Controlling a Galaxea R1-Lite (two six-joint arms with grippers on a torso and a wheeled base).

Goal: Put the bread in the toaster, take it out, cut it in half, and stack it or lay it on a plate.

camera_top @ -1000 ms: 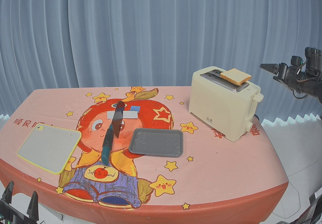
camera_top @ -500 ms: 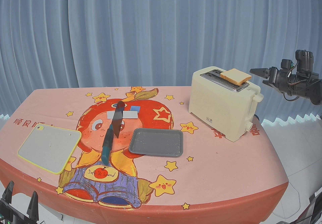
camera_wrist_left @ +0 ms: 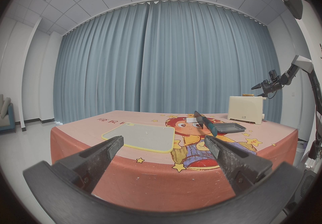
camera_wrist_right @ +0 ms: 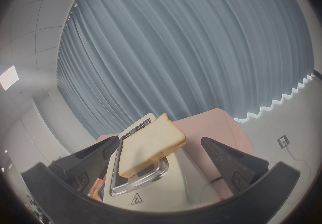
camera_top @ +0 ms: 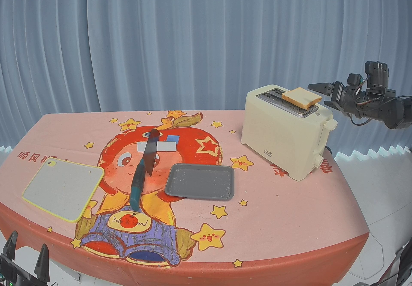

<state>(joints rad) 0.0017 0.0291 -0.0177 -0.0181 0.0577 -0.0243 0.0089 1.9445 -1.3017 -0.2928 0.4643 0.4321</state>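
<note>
- The tabletop (camera_top: 279,222) with its pink cartoon cloth carries everything; the things on it lie exactly as they did one second ago.
- The right arm is stretched out level at the right side, at the height of the toaster's top. It has come nearer to the toaster since the earlier frames.
- The toaster (camera_top: 283,141) stands at the right rear of the tabletop.
- The cutting board (camera_top: 64,188) lies flat at the left front.
- The plate (camera_top: 201,182), a grey tray, lies in the middle, between the knife and the toaster.
- The knife (camera_top: 141,171) lies just left of the plate, with the blade pointing to the rear.
- The right end effector (camera_top: 318,93) is spread wide and grips nothing, with its tips just beside the bread and not touching it.
- The bread (camera_top: 301,97) lies flat over the slots, at the end of the toaster nearest to this end effector. In the right wrist view it shows between the two fingers.
- The left end effector (camera_wrist_left: 163,139) is also spread, low at the front left edge of the tabletop and well apart from the bread.
</note>
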